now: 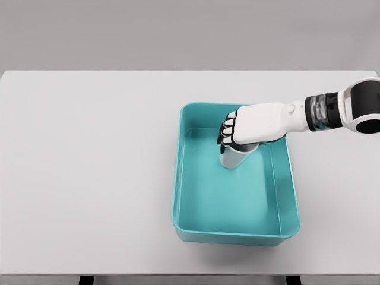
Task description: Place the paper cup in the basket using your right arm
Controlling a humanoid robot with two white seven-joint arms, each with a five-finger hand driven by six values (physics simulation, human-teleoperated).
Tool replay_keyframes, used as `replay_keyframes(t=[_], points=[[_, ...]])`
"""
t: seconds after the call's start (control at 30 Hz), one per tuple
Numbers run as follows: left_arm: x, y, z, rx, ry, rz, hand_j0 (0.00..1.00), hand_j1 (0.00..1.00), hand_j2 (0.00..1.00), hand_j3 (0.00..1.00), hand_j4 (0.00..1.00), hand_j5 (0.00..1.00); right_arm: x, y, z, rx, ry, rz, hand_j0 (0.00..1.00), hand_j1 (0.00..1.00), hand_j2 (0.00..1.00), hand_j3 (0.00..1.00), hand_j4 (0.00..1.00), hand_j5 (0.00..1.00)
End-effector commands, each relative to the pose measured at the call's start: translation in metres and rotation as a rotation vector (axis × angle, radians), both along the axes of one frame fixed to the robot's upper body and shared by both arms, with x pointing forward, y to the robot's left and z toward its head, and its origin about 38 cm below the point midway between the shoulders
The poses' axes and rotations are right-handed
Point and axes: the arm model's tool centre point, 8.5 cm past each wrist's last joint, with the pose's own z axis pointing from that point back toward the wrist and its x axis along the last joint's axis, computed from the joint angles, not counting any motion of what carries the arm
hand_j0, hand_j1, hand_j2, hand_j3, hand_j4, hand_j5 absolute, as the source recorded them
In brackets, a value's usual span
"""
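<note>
Right of the frame's centre, a teal basket [196, 228] sits on a white desk [89, 178]. The right hand [255, 126] reaches in from the right edge, fingers [228, 132] clamped around the top of a white paper cup [233, 158]. The cup stands upright inside the basket's upper part, possibly touching its floor. The task seems nearly done; only releasing remains.

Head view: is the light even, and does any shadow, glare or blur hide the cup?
Head view: the light is soft and even; the white table shows no hard shadow or glare; a mild sheen lies on the teal basket floor; edges are slightly soft; the right hand, not blur, covers the paper cup top.
</note>
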Motion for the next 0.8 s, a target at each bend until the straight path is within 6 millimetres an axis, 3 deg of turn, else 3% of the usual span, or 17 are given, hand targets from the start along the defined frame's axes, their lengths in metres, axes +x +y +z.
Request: replay_keyframes(t=[0.0,0.07,0.53,0.63,0.77], points=[[0.000,0.000,0.000,0.000,0.000,0.000,1.00,1.00,1.00,1.00,1.00,1.00,0.000,0.000,0.001,0.005,0.002,-0.003,0.95,0.95,0.95,0.95,0.95,0.95],[0.000,0.000,0.000,0.000,0.000,-0.001,1.00,1.00,1.00,1.00,1.00,1.00,0.000,0.005,0.001,0.009,0.001,0.009,1.00,1.00,1.00,1.00,1.00,1.00],[0.000,0.000,0.000,0.000,0.000,0.000,1.00,1.00,1.00,1.00,1.00,1.00,0.002,0.002,0.005,0.007,-0.011,0.001,1.00,1.00,1.00,1.00,1.00,1.00],[0.000,0.000,0.000,0.000,0.000,0.000,1.00,1.00,1.00,1.00,1.00,1.00,0.003,-0.006,0.011,0.009,-0.023,-0.017,1.00,1.00,1.00,1.00,1.00,1.00],[0.000,0.000,0.000,0.000,0.001,0.000,1.00,1.00,1.00,1.00,1.00,1.00,0.007,-0.033,0.029,0.017,-0.060,-0.082,1.00,1.00,1.00,1.00,1.00,1.00]])
